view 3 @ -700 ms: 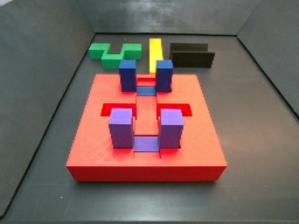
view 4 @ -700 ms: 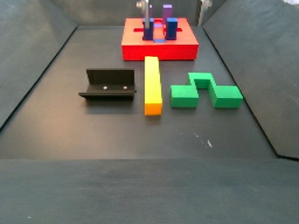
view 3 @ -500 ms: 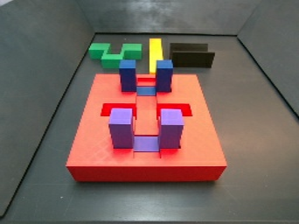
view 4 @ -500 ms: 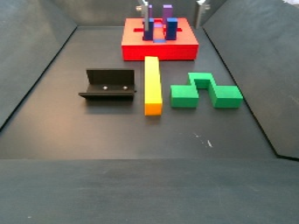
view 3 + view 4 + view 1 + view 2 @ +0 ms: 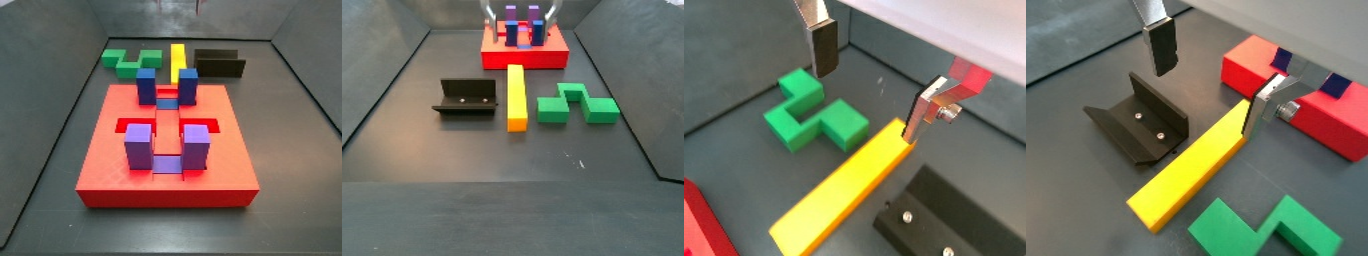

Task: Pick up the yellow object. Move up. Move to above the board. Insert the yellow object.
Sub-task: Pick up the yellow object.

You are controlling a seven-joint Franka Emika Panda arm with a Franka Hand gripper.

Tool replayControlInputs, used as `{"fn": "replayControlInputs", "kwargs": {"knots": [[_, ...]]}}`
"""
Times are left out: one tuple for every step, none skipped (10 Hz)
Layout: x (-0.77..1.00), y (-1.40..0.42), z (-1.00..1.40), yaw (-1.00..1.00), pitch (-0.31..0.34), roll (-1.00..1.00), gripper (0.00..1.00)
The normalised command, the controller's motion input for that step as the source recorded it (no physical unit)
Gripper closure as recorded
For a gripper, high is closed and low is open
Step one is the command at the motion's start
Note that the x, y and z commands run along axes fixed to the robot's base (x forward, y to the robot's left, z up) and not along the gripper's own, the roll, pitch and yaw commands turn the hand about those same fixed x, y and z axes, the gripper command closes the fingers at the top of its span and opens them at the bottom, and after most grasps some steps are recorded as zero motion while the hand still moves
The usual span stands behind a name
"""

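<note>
In a wrist view, the gripper (image 5: 871, 92) hangs above the floor with its jaws spread wide and nothing between them; one finger (image 5: 822, 45) stands over the green block (image 5: 812, 113), and the other finger (image 5: 926, 108) is beside the far end of the yellow bar (image 5: 843, 191), which lies flat on the dark floor. A corner of the fixture (image 5: 946, 216) shows just beside the bar, and a red edge of the board (image 5: 698, 226) shows at the frame's corner. In a wrist view from the opposite side, the gripper (image 5: 1213, 75) is again open and empty above the yellow bar (image 5: 1192, 168), which lies between the fixture (image 5: 1138, 122) and the green block (image 5: 1269, 228); the board (image 5: 1307, 105) sits near the bar's far end, apart from it. In a side view, the board (image 5: 167, 150) fills the foreground with its four upright posts, and beyond it lie the green block (image 5: 130, 60), the yellow bar (image 5: 178, 55) and the fixture (image 5: 221, 63); the gripper (image 5: 185, 6) is barely visible at the top edge. In a side view from the far end, the yellow bar (image 5: 515, 96) lies lengthwise on the floor between the fixture (image 5: 466, 97) and the green block (image 5: 579, 103), with the board (image 5: 524, 50) behind it and the gripper's fingers (image 5: 488, 13) showing above the board.
</note>
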Motion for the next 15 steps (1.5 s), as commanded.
{"fn": "replayControlInputs", "kwargs": {"knots": [[0.23, -0.16, -0.60, -0.03, -0.060, 0.00, 0.00], [0.18, -0.15, -0.62, -0.02, -0.056, 0.00, 0.00], [0.05, -0.10, -0.53, 0.00, -0.019, 0.02, 0.00], [0.00, -0.03, -0.51, 0.00, -0.003, 0.06, 0.00], [0.00, -0.04, -0.53, 0.00, 0.000, 0.08, 0.00], [0.00, -0.07, -0.54, 0.00, -0.004, 0.09, 0.00], [0.00, -0.07, -0.50, 0.00, 0.000, 0.06, 0.00], [0.00, -0.05, -0.44, 0.00, 0.000, 0.07, 0.00], [0.00, 0.00, -0.22, 0.00, 0.000, 0.01, 0.00], [-0.40, 0.17, 0.00, -0.28, 0.000, -0.10, 0.00], [-0.34, 0.12, 0.00, -0.22, -0.041, -0.10, 0.00], [0.00, 0.00, -0.02, 0.00, -0.020, 0.00, 0.00], [0.00, -0.01, -0.10, 0.00, 0.000, 0.00, 0.00], [0.14, -0.08, -0.15, 0.00, 0.000, 0.00, 0.00], [0.13, -0.06, -0.17, 0.00, 0.000, 0.00, 0.00]]}}
